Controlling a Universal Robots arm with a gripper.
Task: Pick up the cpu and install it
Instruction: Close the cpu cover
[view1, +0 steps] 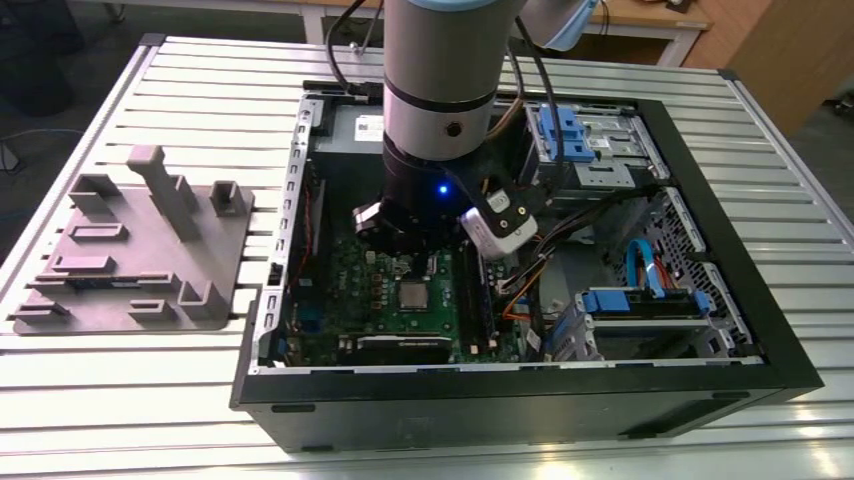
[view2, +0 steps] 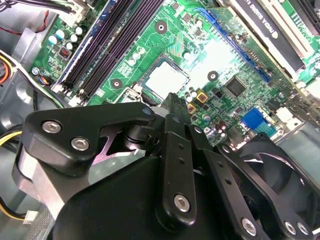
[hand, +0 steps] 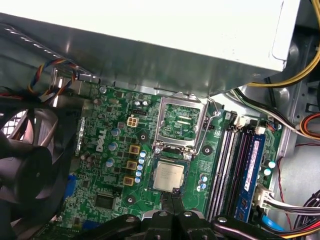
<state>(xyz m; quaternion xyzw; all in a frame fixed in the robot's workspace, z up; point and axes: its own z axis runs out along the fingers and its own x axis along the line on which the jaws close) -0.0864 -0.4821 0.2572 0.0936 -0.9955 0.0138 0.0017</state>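
Exterior view: the gripper (view1: 424, 262) hangs inside the open computer case (view1: 747, 300), low over the green motherboard (view1: 360, 290). The cpu (view1: 412, 294) lies flat on the motherboard, directly below the fingertips and slightly toward the case's front wall. A clear gap separates the tips from the chip. The grey fixture plate (view1: 134, 260) rests on the slatted table (view1: 200, 420), well apart from the case on the exterior view's left.

Second wrist view: the gripper (view2: 172, 100) points down at the motherboard (view2: 235, 65). Its two fingers stand pressed together, with no gap visible between the tips and nothing between them. The cpu (view2: 164, 79) sits in its socket just beyond the tips, along the line of the fingers. The black memory slots (view2: 105, 45) run beside the socket.

First wrist view: the gripper (hand: 174, 194) is closed and empty, its tips just beside the near edge of the cpu (hand: 168, 176). The chip is square, so no long axis governs the approach; its edges lie parallel to the socket frame. The load plate (hand: 180, 122) of the socket stands swung open on the far side of the cpu from the gripper, and the release lever (hand: 212, 120) is raised beside it. The memory sticks (hand: 245, 165) lie next to the socket, on the side away from the case fan (hand: 30, 170).

Judgement: the cpu appears already seated in the socket, with the load plate not yet closed
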